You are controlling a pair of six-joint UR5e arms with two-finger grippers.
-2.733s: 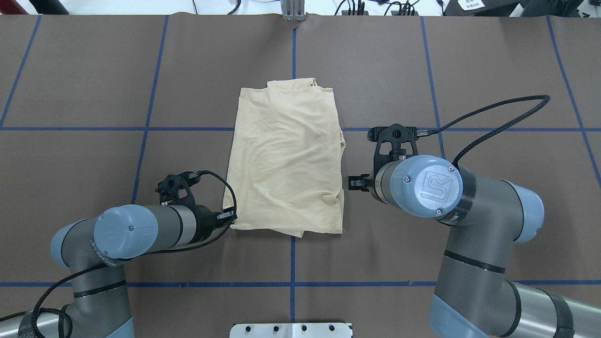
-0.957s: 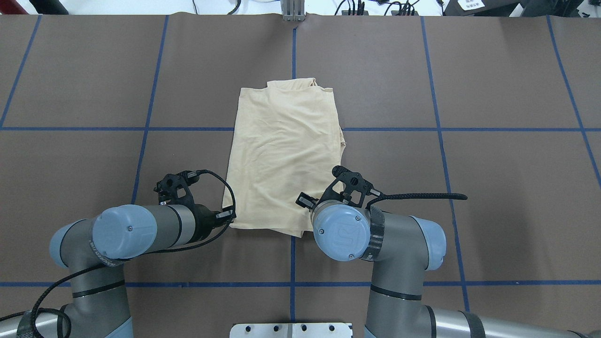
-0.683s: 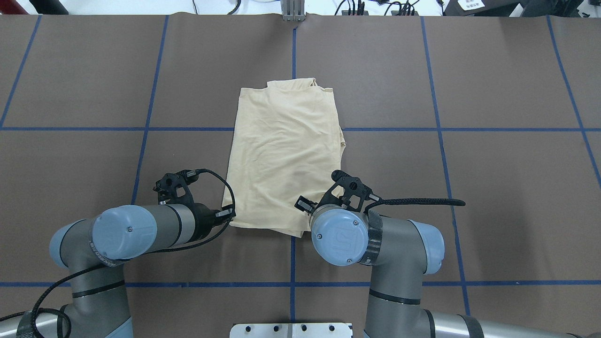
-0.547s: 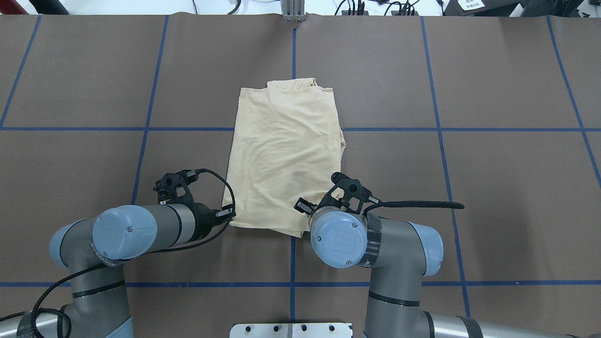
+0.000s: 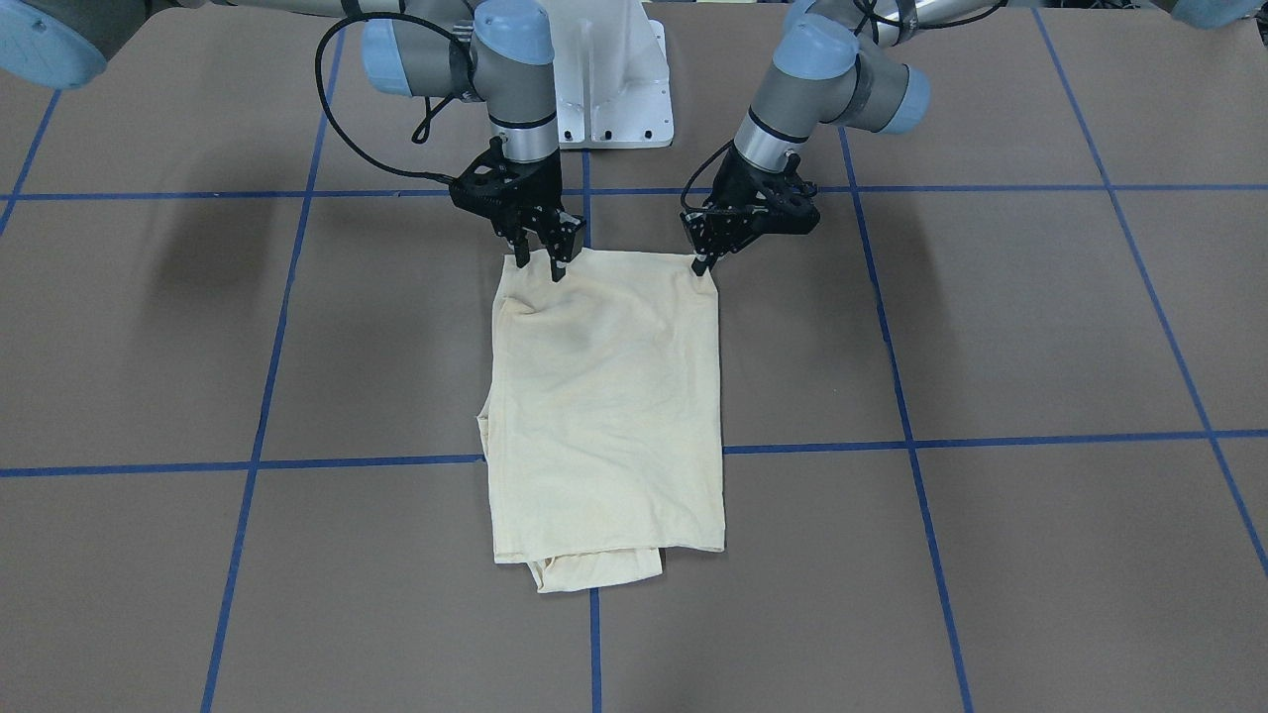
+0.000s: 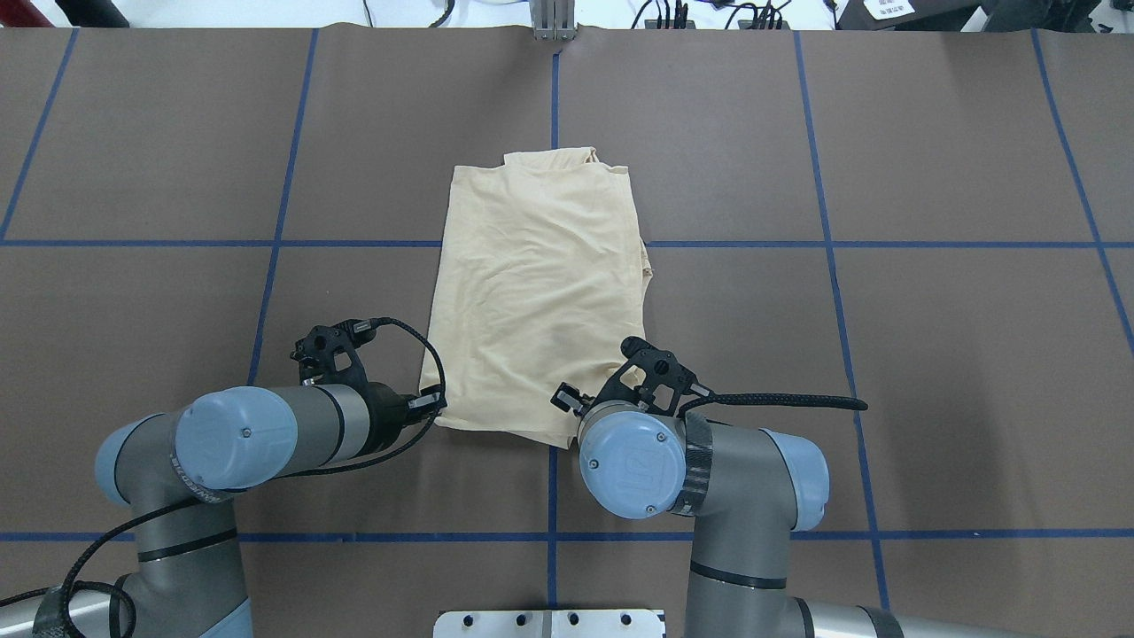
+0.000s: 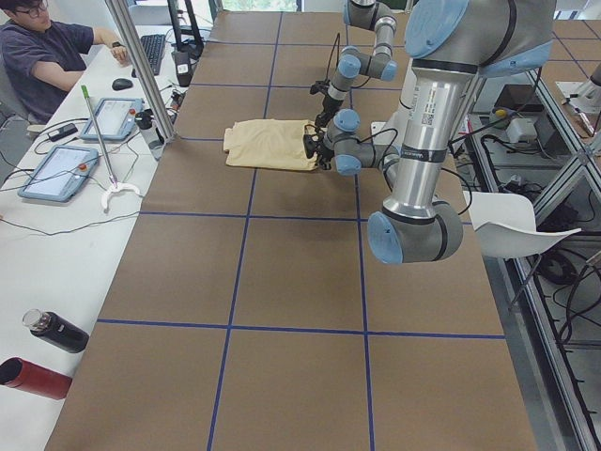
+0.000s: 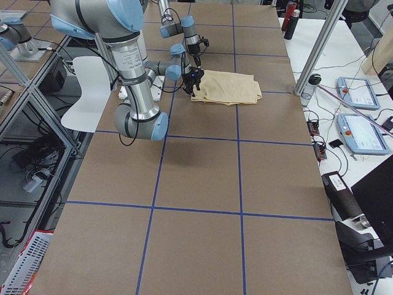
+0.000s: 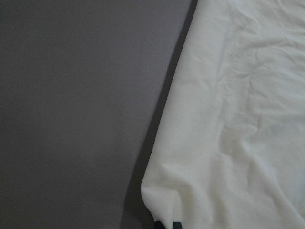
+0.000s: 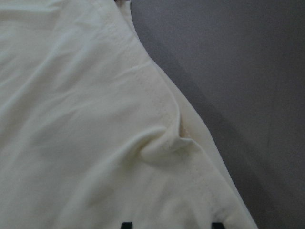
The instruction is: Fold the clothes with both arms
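The pale cream-yellow T-shirt [image 5: 604,396] [image 6: 532,283] lies folded into a tall rectangle mid-table, with no print showing. My left gripper [image 5: 703,262] is shut on its near left corner. In the left wrist view the cloth [image 9: 238,119] bunches at the close-set fingertips. My right gripper [image 5: 539,262] stands open at the near right corner, its fingers apart over the hem. The right wrist view shows two separate fingertips [image 10: 126,224] at the bottom edge with wrinkled cloth [image 10: 71,119] between them. In the overhead view the right wrist hides that gripper.
Blue tape lines cross the brown table cover [image 6: 930,354]. The white pedestal base [image 5: 604,79] stands behind the grippers. Along the far side runs a white bench with tablets [image 7: 56,174], two bottles [image 7: 38,357] and a seated person [image 7: 47,52].
My right arm swung from the shirt's right side to its near right corner and kept easing toward the base. The left arm and the shirt stayed put.
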